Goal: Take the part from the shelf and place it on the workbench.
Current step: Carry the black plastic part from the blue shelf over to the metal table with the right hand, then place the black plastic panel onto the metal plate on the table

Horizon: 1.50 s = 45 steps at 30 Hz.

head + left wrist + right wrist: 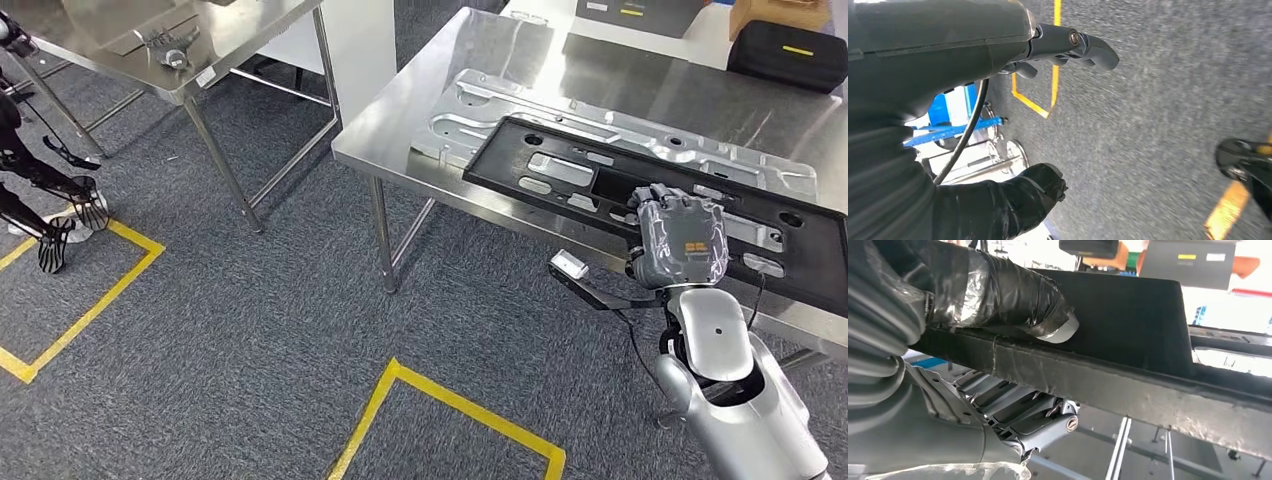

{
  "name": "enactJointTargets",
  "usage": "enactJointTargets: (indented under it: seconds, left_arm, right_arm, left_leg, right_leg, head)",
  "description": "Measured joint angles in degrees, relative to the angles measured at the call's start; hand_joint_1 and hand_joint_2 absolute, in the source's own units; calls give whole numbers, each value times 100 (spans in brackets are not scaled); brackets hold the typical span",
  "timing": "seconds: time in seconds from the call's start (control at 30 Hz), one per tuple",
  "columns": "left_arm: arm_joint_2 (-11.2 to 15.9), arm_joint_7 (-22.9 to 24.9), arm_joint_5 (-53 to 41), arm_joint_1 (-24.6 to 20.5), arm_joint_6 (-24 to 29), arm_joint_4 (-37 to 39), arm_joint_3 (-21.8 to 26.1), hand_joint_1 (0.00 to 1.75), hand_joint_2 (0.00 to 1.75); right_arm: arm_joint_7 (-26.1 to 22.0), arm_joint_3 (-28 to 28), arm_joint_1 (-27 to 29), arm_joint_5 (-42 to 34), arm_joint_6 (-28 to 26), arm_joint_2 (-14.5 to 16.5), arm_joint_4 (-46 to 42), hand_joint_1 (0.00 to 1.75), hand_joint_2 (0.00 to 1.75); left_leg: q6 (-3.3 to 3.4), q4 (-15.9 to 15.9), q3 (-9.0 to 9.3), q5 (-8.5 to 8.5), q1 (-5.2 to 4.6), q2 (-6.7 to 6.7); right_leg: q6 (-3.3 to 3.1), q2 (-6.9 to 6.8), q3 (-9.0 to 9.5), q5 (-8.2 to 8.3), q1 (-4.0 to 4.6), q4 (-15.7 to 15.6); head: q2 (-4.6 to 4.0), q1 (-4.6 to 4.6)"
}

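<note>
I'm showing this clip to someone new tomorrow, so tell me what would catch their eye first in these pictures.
First, the long black part held up in front of a silver metal plate on the steel workbench, with the robot's right hand gripping its near edge; the right wrist view shows the taped thumb pressed on top. Next, the yellow floor tape on the grey carpet. The left hand hangs over the floor, holding nothing.

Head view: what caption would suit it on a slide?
Robot's right hand grips a black panel held up in front of a silver plate on the steel workbench.
</note>
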Motion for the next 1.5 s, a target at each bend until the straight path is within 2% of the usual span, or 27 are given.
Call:
enactJointTargets:
  seconds: [0.07,0.17,0.2,0.27,0.33,0.4,0.43,0.47,0.53,0.57,0.6,0.7,0.77,0.8,0.87,0.9,0.93,0.97,1.07,1.1,1.13,1.2,1.27,1.37,1.43,1.47,1.5]
  left_arm:
    - [3,14,9,-2,-21,2,-2,0,175]
    - [0,28,11,-45,-35,3,-7,0,175]
    - [-3,29,11,-62,-38,2,-8,0,175]
    - [-7,29,13,-85,-47,0,-9,0,175]
    - [-7,34,20,-72,-51,-1,-12,0,175]
    - [0,43,27,-47,-51,-1,-19,0,175]
    - [6,48,28,-33,-51,-1,-23,0,175]
    - [15,54,30,-17,-53,-1,-26,0,175]
    - [50,69,38,16,-59,2,-31,0,175]
    - [67,75,41,25,-63,2,-33,0,175]
    - [83,80,44,28,-65,3,-35,0,175]
    - [92,85,43,24,-66,3,-42,0,175]
    - [95,88,42,22,-66,3,-47,0,175]
    - [96,90,41,17,-66,2,-49,0,175]
    - [97,93,42,-1,-66,1,-52,0,175]
    - [97,96,43,-2,-66,1,-54,0,175]
    - [98,99,44,1,-66,1,-56,0,175]
    - [99,103,46,6,-66,1,-59,0,175]
    - [94,114,52,28,-66,-3,-68,0,175]
    - [91,115,54,24,-66,-6,-69,0,175]
    - [90,116,54,4,-66,-9,-70,0,175]
    - [95,117,54,-23,-67,-11,-73,0,175]
    - [100,119,55,-50,-68,-15,-74,0,175]
    - [104,134,54,-55,-68,-21,-78,0,175]
    - [106,148,51,-35,-69,-21,-81,0,175]
    - [108,146,50,-24,-72,-21,-83,0,175]
    - [109,136,50,-11,-79,-21,-85,0,175]
  right_arm:
    - [33,4,34,61,2,-6,14,175,175]
    - [57,-2,36,96,5,-9,15,175,175]
    - [61,-5,28,103,3,-10,10,175,175]
    - [62,-9,30,113,2,-9,5,175,175]
    - [69,-8,42,116,2,-8,9,175,175]
    - [91,-8,54,118,1,-8,13,175,175]
    - [107,-8,62,120,1,-8,16,175,175]
    - [120,-8,70,123,-1,-7,20,175,175]
    - [146,-7,102,133,-6,-2,45,175,175]
    - [157,-6,118,139,-9,5,58,175,175]
    - [168,-8,142,144,-13,12,70,175,175]
    - [212,-24,189,159,-22,21,81,175,175]
    - [234,-30,211,172,-30,21,101,175,175]
    - [238,-31,229,178,-34,21,116,175,175]
    - [246,-42,300,190,-43,21,155,175,175]
    - [248,-52,349,195,-48,20,174,175,175]
    - [249,-67,403,198,-53,19,194,175,175]
    - [249,-87,457,200,-60,16,211,175,175]
    - [249,-154,597,201,-83,8,268,175,175]
    - [248,-171,621,201,-91,4,280,175,175]
    - [248,-192,629,202,-99,2,287,175,175]
    - [249,-245,626,204,-110,-2,287,175,175]
    - [251,-296,631,207,-116,-3,294,175,175]
    - [243,-337,688,208,-116,-1,333,175,175]
    - [238,-366,736,208,-116,3,373,175,175]
    - [236,-384,754,208,-116,7,391,175,175]
    - [233,-406,768,206,-116,12,408,175,175]
  left_leg:
    - [-69,7,115,-153,-4,7]
    - [-164,202,71,-81,3,22]
    - [-194,481,-78,37,8,25]
    - [-244,1254,-615,133,22,25]
    - [-270,1783,-1159,-180,28,25]
    - [-262,1765,-1466,-520,28,25]
    - [-241,1560,-1520,-490,23,25]
    - [-203,1250,-1531,-259,10,24]
    - [-97,584,-1516,576,-44,-3]
    - [-57,381,-1494,887,-69,-30]
    - [-28,269,-1468,1041,-86,-56]
    - [15,130,-1190,961,-69,-71]
    - [52,58,-971,874,-55,-71]
    - [68,47,-884,803,-57,-77]
    - [78,42,-697,634,-57,-97]
    - [77,42,-582,540,-58,-107]
    - [73,42,-449,439,-60,-113]
    - [63,42,-310,331,-64,-115]
    - [5,60,6,12,-74,-129]
    - [-24,76,79,-53,-71,-129]
    - [-60,111,121,-73,-69,-126]
    - [-127,346,87,5,-62,-93]
    - [-187,897,-238,17,-45,-62]
    - [-280,1687,-941,-420,20,-32]
    - [-325,1603,-1182,-464,57,-15]
    - [-341,1338,-1194,-267,72,-5]
    - [-357,971,-1162,75,88,6]
  right_leg:
    - [-80,-45,43,454,46,-305]
    - [-247,-25,158,407,73,-372]
    - [-286,-17,232,371,63,-413]
    - [-339,-5,428,280,44,-518]
    - [-357,15,648,149,39,-583]
    - [-355,41,881,-13,37,-607]
    - [-351,50,1003,-101,38,-613]
    - [-344,56,1125,-192,42,-618]
    - [-308,77,1310,-367,53,-630]
    - [-277,91,1377,-449,59,-653]
    - [-243,105,1444,-492,66,-657]
    - [-142,106,1470,-358,68,-378]
    - [-98,84,1119,-277,56,212]
    - [-81,74,883,-364,57,513]
    - [-46,67,449,-812,58,833]
    - [-36,64,304,-1020,59,817]
    - [-37,60,213,-1088,61,677]
    - [-52,57,166,-940,68,430]
    - [-167,44,169,258,129,-289]
    - [-212,45,205,459,149,-367]
    - [-254,50,262,432,165,-387]
    - [-341,65,422,348,139,-459]
    - [-402,63,600,275,107,-549]
    - [-411,60,830,114,80,-613]
    - [-377,66,994,-5,46,-614]
    - [-351,68,1083,-67,25,-613]
    - [-320,67,1153,-129,8,-613]
  head:
    - [0,-8]
    - [1,-9]
    - [1,-13]
    - [1,-22]
    - [0,-27]
    - [0,-27]
    - [0,-27]
    - [0,-26]
    - [0,-25]
    - [0,-23]
    - [0,-23]
    - [1,-20]
    - [1,-15]
    - [0,-13]
    - [0,-14]
    - [0,-13]
    - [0,-13]
    - [0,-13]
    - [0,-17]
    - [1,-19]
    - [1,-23]
    - [1,-22]
    - [0,-36]
    - [0,-51]
    - [0,-52]
    - [0,-53]
    - [0,-53]
